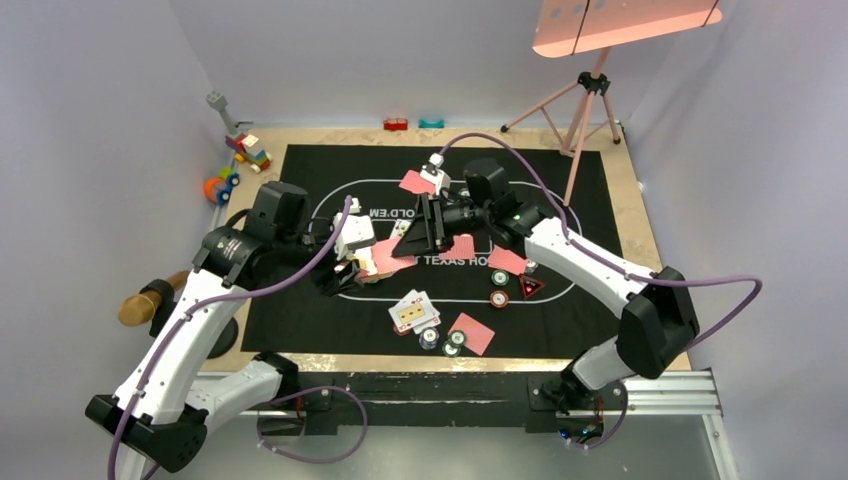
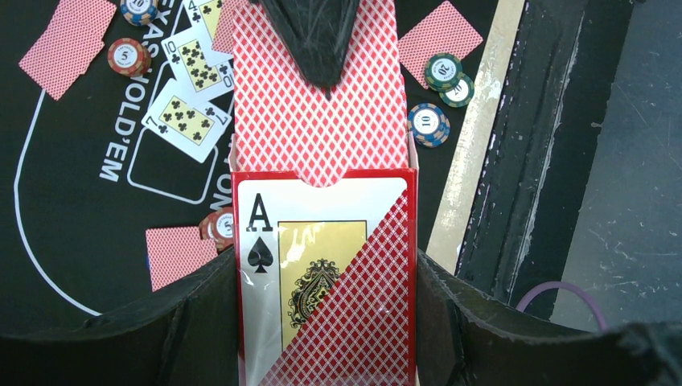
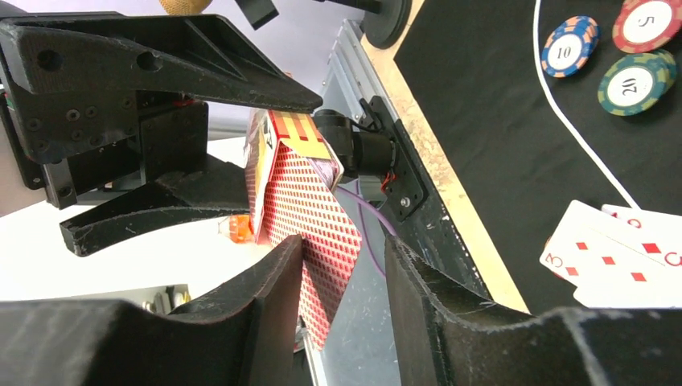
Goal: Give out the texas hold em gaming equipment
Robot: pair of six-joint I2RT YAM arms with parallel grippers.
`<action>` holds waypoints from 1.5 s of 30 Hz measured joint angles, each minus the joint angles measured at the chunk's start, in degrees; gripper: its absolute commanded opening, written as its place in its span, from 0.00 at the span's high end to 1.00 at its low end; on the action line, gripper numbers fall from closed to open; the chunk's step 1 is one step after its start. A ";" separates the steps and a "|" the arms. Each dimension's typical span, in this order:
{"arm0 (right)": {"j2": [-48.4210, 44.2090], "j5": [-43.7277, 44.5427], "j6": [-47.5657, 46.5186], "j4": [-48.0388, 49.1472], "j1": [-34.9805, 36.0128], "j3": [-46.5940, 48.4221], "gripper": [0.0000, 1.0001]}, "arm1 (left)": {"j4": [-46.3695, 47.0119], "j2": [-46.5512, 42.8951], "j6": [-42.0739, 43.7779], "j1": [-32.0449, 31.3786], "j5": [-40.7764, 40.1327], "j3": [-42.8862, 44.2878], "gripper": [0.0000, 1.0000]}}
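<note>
My left gripper [image 2: 326, 299] is shut on a red card box [image 2: 326, 273] printed with an ace of spades, held above the mat's left middle. A red-backed card [image 2: 322, 121] sticks out of the box top. My right gripper [image 3: 344, 249] reaches in from the right, open around that card [image 3: 310, 209]. The card lies against one finger, with a gap to the other. Face-up cards [image 1: 413, 312], red-backed cards [image 1: 472, 333], poker chips [image 1: 499, 298] and a dark triangle marker [image 1: 530, 287] lie on the mat. More chips [image 2: 434, 122] sit near the front edge.
The black mat [image 1: 600, 200] printed with TEXAS HOLD'EM covers the wooden table. Toy blocks [image 1: 245, 150] stand at the back left. A pink tripod [image 1: 590, 100] stands at the back right. A metal rail [image 1: 660, 390] runs along the near edge.
</note>
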 measured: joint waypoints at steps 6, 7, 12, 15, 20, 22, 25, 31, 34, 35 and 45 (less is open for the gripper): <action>-2.43 0.24 -1.14 -2.84 -3.34 -0.63 0.75 | 0.09 0.00 0.00 0.00 0.02 0.00 1.00; -3.06 0.24 -1.36 -3.19 -3.93 -0.83 0.79 | 0.13 0.00 0.02 0.00 0.04 0.00 1.00; -5.68 0.33 -2.01 -5.18 -6.01 -1.05 0.93 | 0.17 0.00 0.02 0.00 0.07 0.00 1.00; -6.97 0.31 -2.58 -6.51 -7.04 -1.05 0.98 | 0.17 0.00 0.02 0.00 0.07 0.00 1.00; -8.85 0.24 -4.35 -9.44 -11.41 -1.05 1.00 | 0.17 -0.02 0.02 0.00 0.07 0.00 1.00; -9.03 0.28 -5.03 -9.79 -14.62 -1.11 1.00 | 0.24 -0.07 0.02 0.00 0.07 0.00 1.00; -8.79 0.31 -5.77 -9.33 -18.64 -2.49 1.00 | 0.35 -0.13 0.02 0.00 0.07 0.00 1.00; -0.79 2.95 -8.59 -8.22 -20.74 -4.63 1.00 | 0.39 -0.22 0.02 0.00 0.07 0.00 1.00; 5.99 5.66 -10.01 -7.65 -20.70 -5.18 1.00 | 0.44 -0.24 0.02 0.00 0.07 0.00 1.00; 7.76 6.54 -10.27 -7.39 -20.70 -5.25 1.00 | 0.44 -0.24 0.02 0.00 0.07 0.00 1.00; 15.98 12.55 -12.02 -1.95 -20.70 -5.66 1.00 | 0.52 -0.22 0.02 0.00 0.09 0.00 1.00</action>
